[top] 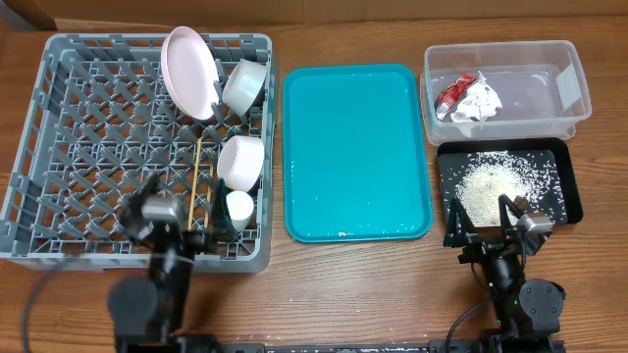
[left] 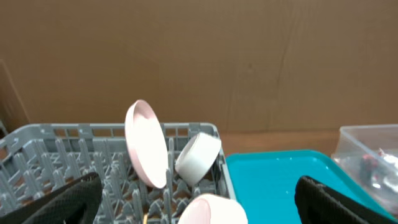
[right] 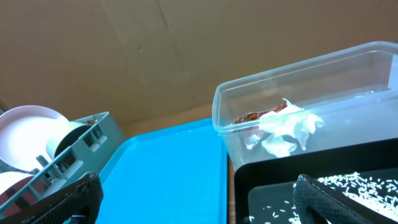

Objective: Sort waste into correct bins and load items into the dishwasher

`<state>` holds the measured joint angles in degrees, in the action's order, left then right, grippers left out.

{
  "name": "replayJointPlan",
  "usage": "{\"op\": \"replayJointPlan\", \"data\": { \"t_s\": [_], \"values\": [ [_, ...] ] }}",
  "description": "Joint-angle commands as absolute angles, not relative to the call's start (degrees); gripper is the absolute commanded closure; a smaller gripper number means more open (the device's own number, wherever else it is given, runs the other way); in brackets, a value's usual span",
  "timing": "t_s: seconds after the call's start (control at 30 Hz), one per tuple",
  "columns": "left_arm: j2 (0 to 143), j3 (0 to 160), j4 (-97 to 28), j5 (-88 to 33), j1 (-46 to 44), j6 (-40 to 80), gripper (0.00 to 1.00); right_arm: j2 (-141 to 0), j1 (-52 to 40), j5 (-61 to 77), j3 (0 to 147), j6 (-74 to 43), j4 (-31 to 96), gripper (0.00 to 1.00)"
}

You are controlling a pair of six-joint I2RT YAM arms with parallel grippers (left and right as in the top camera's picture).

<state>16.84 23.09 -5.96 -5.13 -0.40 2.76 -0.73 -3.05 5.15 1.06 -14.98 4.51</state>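
Observation:
The grey dish rack (top: 59, 147) holds an upright pale pink plate (top: 189, 71), two white bowls (top: 244, 83) (top: 240, 162), a small white cup (top: 238, 210) and wooden chopsticks (top: 196, 186). The plate (left: 146, 151) and a bowl (left: 198, 157) also show in the left wrist view. The clear tub (top: 564, 93) holds the red-and-white wrapper (top: 469, 97), also seen in the right wrist view (right: 273, 124). The black tray (top: 564, 196) holds loose rice (top: 491, 181) and a small brown lump (top: 517, 202). My left gripper (top: 167, 211) is open and empty over the rack's front. My right gripper (top: 486, 221) is open and empty at the black tray's front edge.
A flat teal tray (top: 355, 147) lies between the rack and the bins, with a few rice grains near its front edge. A brown cardboard wall stands behind the table. Bare wooden table runs along the front.

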Motion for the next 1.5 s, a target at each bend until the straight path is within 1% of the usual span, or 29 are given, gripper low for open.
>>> {"op": "replayJointPlan", "data": {
  "t_s": [0.0, 0.17, 0.4, 0.53, 1.47],
  "values": [
    [8.8, 14.2, -3.5, -3.8, -0.3, 1.4, 0.0, -0.2, -3.3, 5.2, 0.4, -15.2, 4.3, 0.0],
    [0.5, 6.4, -3.6, -2.1, -0.3, 1.1, 0.0, -0.2, -3.3, 5.2, 0.4, -15.2, 4.3, 0.0],
    [0.2, 0.3, 0.1, -0.6, -0.3, 0.4, 0.0, -0.2, -3.3, 5.2, 0.4, -15.2, 4.3, 0.0],
    [0.2, 0.3, -4.8, -0.6, -0.4, -0.8, 0.0, -0.2, -3.3, 5.2, 0.4, -15.2, 4.3, 0.0],
    [0.3, 0.3, -4.4, -0.6, -0.4, -1.3, 0.0, -0.2, -3.3, 5.2, 0.4, -15.2, 4.3, 0.0]
  ]
}}
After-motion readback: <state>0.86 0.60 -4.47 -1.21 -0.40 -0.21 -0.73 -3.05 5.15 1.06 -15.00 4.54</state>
